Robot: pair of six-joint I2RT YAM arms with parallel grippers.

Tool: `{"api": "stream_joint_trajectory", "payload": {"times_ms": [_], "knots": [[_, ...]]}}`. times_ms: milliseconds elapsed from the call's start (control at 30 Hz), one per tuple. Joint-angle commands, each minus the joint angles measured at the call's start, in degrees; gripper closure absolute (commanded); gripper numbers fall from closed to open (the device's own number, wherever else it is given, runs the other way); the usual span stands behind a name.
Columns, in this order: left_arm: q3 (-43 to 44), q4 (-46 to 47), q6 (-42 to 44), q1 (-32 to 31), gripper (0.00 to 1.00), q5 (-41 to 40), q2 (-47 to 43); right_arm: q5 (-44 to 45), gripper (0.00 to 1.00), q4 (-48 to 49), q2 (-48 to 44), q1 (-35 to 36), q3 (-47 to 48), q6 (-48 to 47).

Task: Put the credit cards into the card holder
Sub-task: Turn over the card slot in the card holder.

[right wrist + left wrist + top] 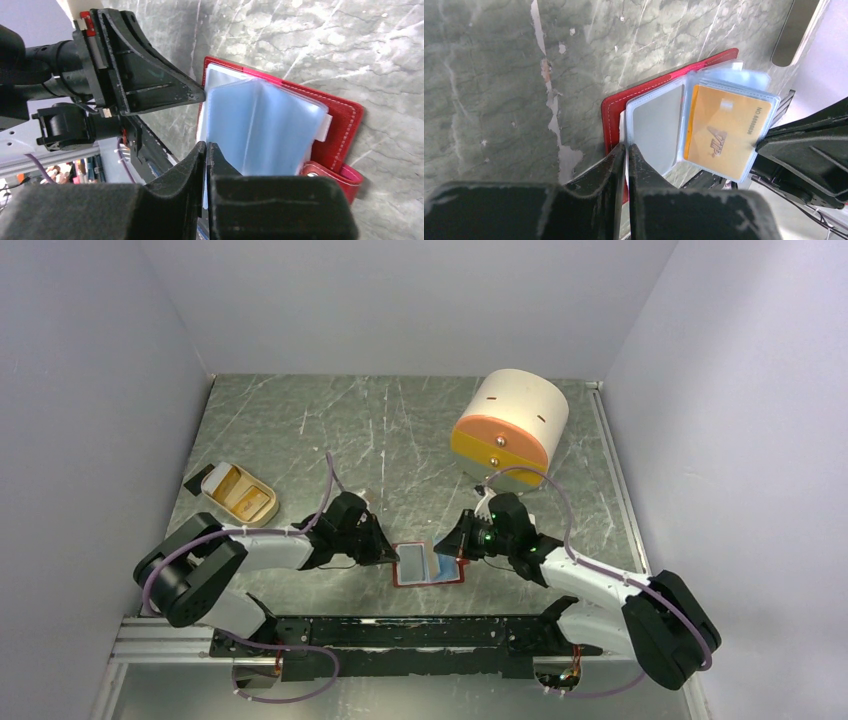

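Left wrist: left hand (pixel 626 152), right hand (pixel 206 149) pinched shut on card holder (pixel 611 115) sleeves; floppy, slick. You grip edges by fingertips.

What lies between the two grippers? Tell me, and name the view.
The open card holder lies between the left gripper and right gripper, seen in the top view.

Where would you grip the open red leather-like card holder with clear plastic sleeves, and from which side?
Probably pinch the free edge of a clear plastic sleeve, coming in sideways, low over the table, towards the spine. The sleeves fan up off the red card holder, giving thin jaws an edge; its cover lies flat, offering little lip.
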Motion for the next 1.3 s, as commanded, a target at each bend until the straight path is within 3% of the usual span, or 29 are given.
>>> {"api": "stream_joint_trajectory", "payload": {"times_ms": [0, 1267], "knots": [[-0.7, 2.8, 0.7, 0.5, 0.87, 1.2, 1.8, -2.2, 0.93, 5.0, 1.3, 0.6, -0.4, 1.6], [-0.9, 4.6, 0.3, 0.4, 0.87, 2.2, 3.1, -10.0, 0.96, 23.7, 12.8, 1.4, -3.3, 10.0]]}}
